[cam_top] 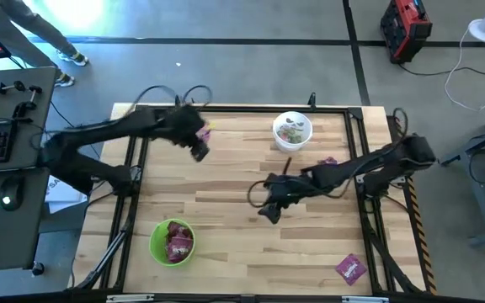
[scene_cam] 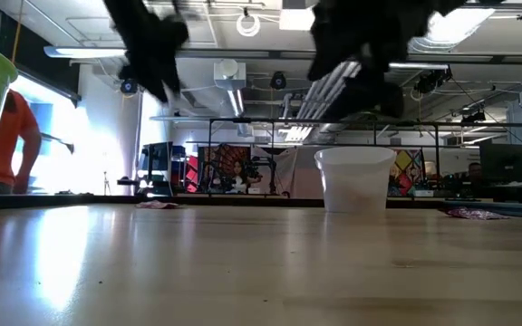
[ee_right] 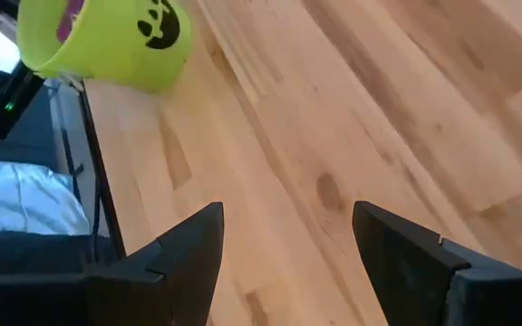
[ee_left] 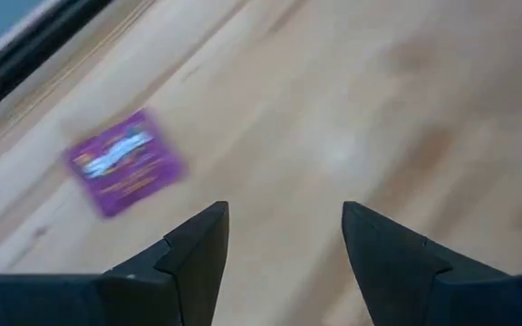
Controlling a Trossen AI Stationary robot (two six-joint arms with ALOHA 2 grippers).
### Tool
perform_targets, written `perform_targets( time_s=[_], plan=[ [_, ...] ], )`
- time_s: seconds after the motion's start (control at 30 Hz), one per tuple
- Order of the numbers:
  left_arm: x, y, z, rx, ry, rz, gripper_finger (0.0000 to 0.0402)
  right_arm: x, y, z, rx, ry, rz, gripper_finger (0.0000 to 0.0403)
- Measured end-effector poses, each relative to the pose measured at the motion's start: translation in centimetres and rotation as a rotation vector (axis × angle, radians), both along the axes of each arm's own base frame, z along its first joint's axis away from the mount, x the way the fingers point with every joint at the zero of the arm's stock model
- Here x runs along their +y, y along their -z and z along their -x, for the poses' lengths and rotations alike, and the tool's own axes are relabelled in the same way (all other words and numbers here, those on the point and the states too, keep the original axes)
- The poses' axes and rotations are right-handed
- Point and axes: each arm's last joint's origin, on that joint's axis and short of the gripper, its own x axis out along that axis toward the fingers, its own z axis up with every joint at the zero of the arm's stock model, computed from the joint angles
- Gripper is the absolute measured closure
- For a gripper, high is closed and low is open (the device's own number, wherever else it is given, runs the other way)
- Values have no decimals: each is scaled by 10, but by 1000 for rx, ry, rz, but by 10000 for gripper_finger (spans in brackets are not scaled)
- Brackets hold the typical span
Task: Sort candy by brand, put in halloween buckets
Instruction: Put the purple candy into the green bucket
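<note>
From above, the left gripper [cam_top: 199, 150] hung over the far left part of the table [cam_top: 226, 210], a purple packet [cam_top: 205, 129] just beside it near the far edge. The right gripper [cam_top: 268, 210] hovered mid-table. The green bucket [cam_top: 172, 241] sat near the front holding purple packets; the white bucket [cam_top: 292, 130] stood at the far edge with small wrapped sweets inside. Another packet [cam_top: 351, 268] lay at the front right corner, and one [cam_top: 327, 161] peeked from under the right arm.

At table height, both arms showed only as dark shapes above; the white bucket [scene_cam: 354, 178] stood upright, its contents hidden.

The left wrist showed its fingers [ee_left: 198, 249] spread with nothing between them, the packet [ee_left: 125, 161] lying flat ahead and off to one side, blurred. To my eye it should centre over that packet and come straight down before closing.

The right wrist's fingers [ee_right: 188, 258] were likewise spread and empty, the green bucket [ee_right: 107, 41] ahead, partly cut off
</note>
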Motion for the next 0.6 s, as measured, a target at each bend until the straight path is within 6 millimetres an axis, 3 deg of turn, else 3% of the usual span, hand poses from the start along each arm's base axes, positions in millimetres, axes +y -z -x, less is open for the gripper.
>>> perform_targets(
  time_s=[0.17,0.3,0.47,0.6],
  plan=[
    [65,61,-20,217,-200,119,199,-8,-6,24,-63,-66,61,165],
    [99,103,-22,324,-325,212,199,-10,-10,37,-99,-102,95,165],
    [114,141,-22,423,-373,287,199,-11,-13,36,-140,-138,141,165],
    [117,150,-30,384,-365,269,200,-11,-15,35,-161,-132,164,165]
  ],
)
